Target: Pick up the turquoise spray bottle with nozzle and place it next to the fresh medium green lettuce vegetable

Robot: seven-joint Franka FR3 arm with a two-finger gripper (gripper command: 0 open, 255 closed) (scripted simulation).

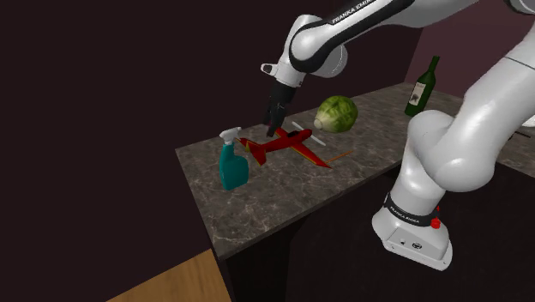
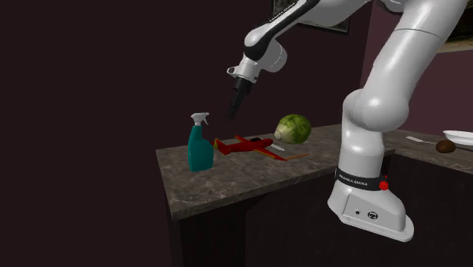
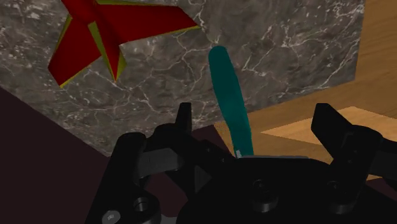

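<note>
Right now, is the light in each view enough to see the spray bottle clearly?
Shoulder view: dim, yet the teal spray bottle stands out on the marbled counter. Second exterior view: equally dim, bottle clear against the dark wall. Wrist view: brighter, bottle looks stretched by perspective.

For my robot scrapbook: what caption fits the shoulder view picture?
Open gripper hovers near a turquoise spray bottle, a red toy plane and a green lettuce.

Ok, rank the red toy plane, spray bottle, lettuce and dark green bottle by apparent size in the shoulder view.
1. red toy plane
2. spray bottle and lettuce, too alike to rank
3. dark green bottle, the slimmest
</note>
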